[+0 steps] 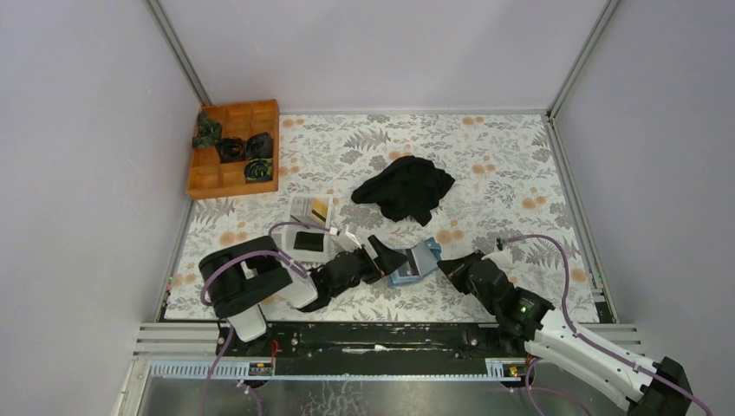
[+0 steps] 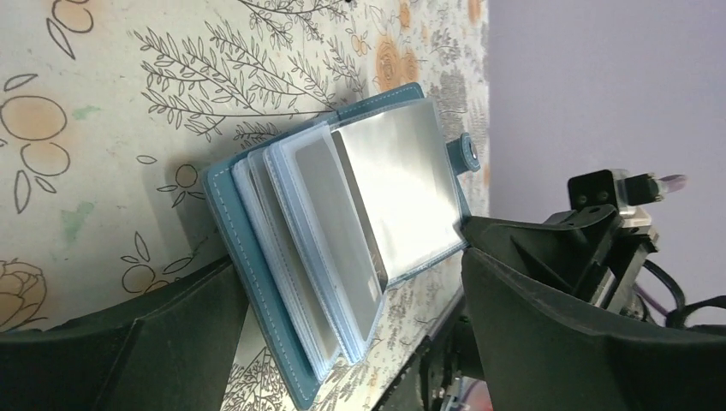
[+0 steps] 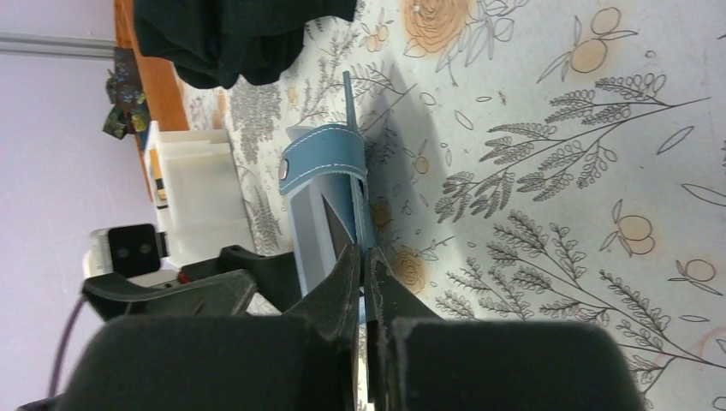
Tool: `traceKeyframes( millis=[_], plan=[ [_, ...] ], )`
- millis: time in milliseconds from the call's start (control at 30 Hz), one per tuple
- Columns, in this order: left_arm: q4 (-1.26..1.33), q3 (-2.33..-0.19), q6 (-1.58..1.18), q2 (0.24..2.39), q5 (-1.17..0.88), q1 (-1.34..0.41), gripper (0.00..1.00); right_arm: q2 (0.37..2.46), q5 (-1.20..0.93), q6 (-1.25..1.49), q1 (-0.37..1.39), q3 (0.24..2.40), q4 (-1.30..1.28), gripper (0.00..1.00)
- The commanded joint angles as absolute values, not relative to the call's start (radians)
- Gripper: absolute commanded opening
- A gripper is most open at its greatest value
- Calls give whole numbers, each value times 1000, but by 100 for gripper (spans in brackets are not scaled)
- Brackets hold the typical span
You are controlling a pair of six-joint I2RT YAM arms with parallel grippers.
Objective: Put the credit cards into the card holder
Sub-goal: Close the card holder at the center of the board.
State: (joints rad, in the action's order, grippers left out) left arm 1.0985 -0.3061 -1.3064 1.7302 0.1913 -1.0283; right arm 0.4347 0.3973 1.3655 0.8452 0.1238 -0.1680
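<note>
Right gripper (image 3: 364, 253) low, clenched on open card holder (image 2: 282, 240) cover; left gripper (image 2: 349, 248) splayed wide facing it; grey credit card (image 2: 402, 188) inside.

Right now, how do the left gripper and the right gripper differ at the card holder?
The left gripper is open; the right gripper is shut. The right gripper pinches an edge of the card holder, while the left gripper only straddles it, gripping nothing. Both have black fingers and meet at the card holder.
</note>
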Motion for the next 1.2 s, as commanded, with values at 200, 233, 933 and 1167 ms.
traceKeyframes(
  millis=[200, 233, 933, 1167],
  plan=[
    [752, -434, -1142, 1597, 354, -1110, 97, 506, 365, 1348, 843, 101, -61, 0],
    [744, -438, -1139, 1591, 362, -1115, 97, 505, 366, 1346, 844, 101, -61, 0],
    [626, -537, -1094, 1519, 459, -1205, 96, 537, 370, 1335, 843, 100, -44, 0],
    [589, -576, -1063, 1532, 452, -1213, 96, 539, 371, 1333, 844, 100, -50, 0]
  ],
)
